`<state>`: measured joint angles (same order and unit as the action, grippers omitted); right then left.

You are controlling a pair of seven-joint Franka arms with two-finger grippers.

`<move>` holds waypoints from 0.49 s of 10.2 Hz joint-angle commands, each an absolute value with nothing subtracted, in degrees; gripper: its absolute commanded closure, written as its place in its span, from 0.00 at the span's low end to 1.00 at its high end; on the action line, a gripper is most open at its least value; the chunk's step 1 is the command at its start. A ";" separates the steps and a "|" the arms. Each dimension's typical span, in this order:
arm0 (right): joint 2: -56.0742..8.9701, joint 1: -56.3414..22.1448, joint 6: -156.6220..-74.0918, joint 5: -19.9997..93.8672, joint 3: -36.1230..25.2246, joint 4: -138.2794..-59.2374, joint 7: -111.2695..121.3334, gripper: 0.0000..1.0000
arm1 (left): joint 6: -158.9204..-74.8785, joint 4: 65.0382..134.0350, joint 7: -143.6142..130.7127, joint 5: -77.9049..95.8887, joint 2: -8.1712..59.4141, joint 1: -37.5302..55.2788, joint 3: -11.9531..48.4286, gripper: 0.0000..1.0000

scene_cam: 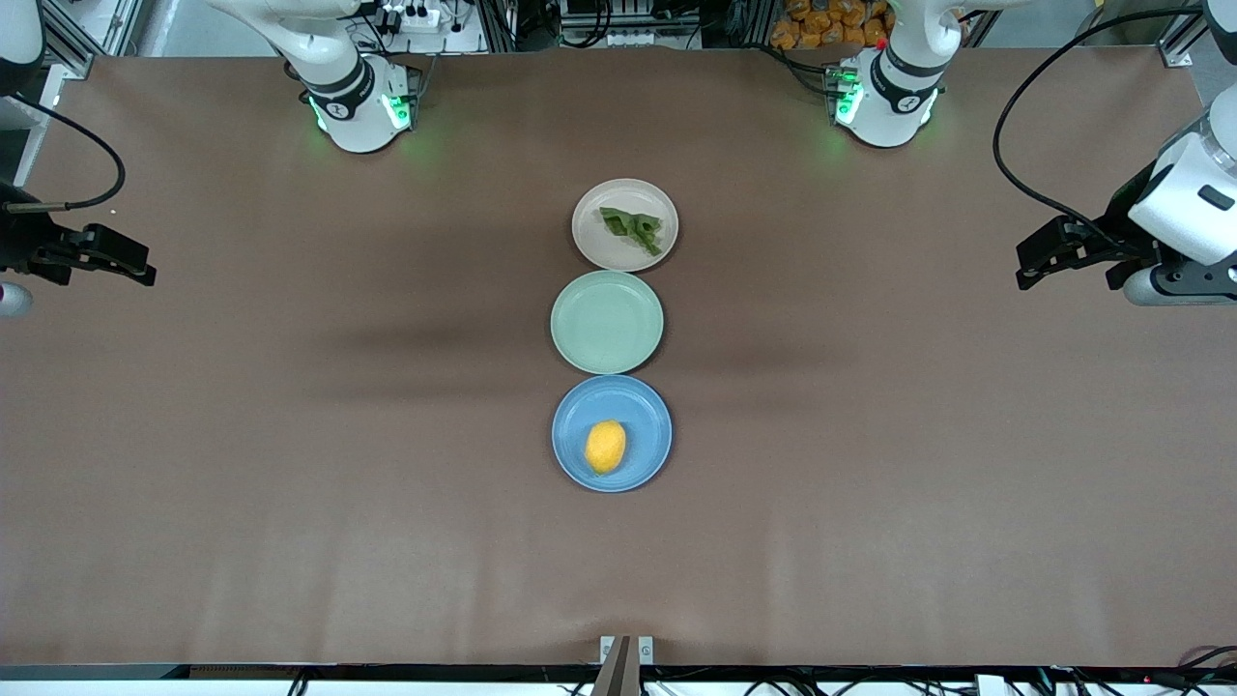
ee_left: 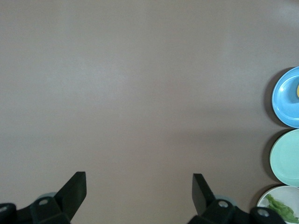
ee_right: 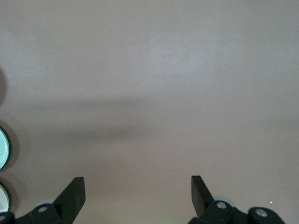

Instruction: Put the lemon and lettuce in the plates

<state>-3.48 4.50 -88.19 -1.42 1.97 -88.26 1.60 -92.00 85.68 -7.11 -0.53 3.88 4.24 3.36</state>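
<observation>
The yellow lemon lies in the blue plate, the plate nearest the front camera. The green lettuce lies in the pale beige-pink plate, nearest the robots' bases. My left gripper is open and empty, up over bare table at the left arm's end. My right gripper is open and empty over bare table at the right arm's end. The left wrist view shows the blue plate, a sliver of lemon and the lettuce at its edge. Both arms wait.
A pale green plate sits between the blue and beige-pink plates, holding nothing; it also shows in the left wrist view and in the right wrist view. Brown table surrounds the row of plates.
</observation>
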 commanded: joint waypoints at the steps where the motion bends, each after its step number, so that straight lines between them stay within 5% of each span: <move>1: -2.55 5.63 -88.07 -2.55 3.34 -89.21 0.62 0.00 | -91.41 86.22 -6.06 -0.18 2.99 4.31 3.16 0.00; 5: -2.64 5.54 -88.24 -2.46 3.34 -89.21 0.62 0.00 | -91.41 86.22 -6.07 -0.09 2.90 4.57 3.16 0.00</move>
